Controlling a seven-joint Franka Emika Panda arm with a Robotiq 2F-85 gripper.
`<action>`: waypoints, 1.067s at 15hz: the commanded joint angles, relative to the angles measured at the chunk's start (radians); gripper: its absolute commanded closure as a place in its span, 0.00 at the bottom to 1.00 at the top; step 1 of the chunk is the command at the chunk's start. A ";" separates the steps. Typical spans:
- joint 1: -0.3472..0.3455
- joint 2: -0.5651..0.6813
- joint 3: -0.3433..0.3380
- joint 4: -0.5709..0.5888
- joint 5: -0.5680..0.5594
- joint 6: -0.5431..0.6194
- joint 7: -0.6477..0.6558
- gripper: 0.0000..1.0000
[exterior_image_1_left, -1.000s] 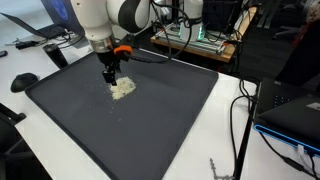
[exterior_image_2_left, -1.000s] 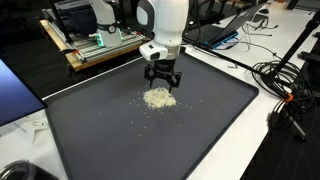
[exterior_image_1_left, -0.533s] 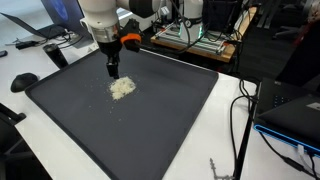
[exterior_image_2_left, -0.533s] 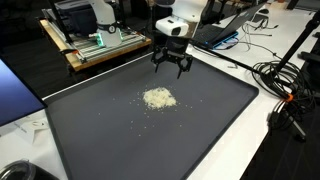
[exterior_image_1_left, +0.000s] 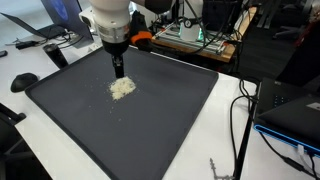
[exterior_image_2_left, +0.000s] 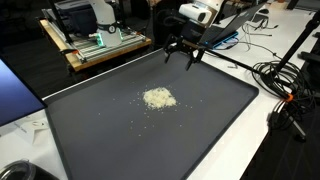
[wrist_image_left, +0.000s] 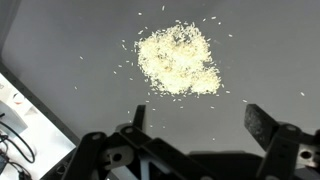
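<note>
The gripper hung clear of the grain pile, fingers wide and empty. Reaching the pile called for coming down onto it.

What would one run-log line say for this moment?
gripper: open, empty, above mat | rice pile: loose on mat | contact: none
</note>
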 joint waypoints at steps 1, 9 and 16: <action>0.009 0.030 0.030 0.053 -0.043 -0.037 0.002 0.00; 0.034 -0.102 0.068 -0.117 -0.062 0.029 0.031 0.00; -0.048 -0.342 0.096 -0.439 -0.017 0.261 -0.032 0.00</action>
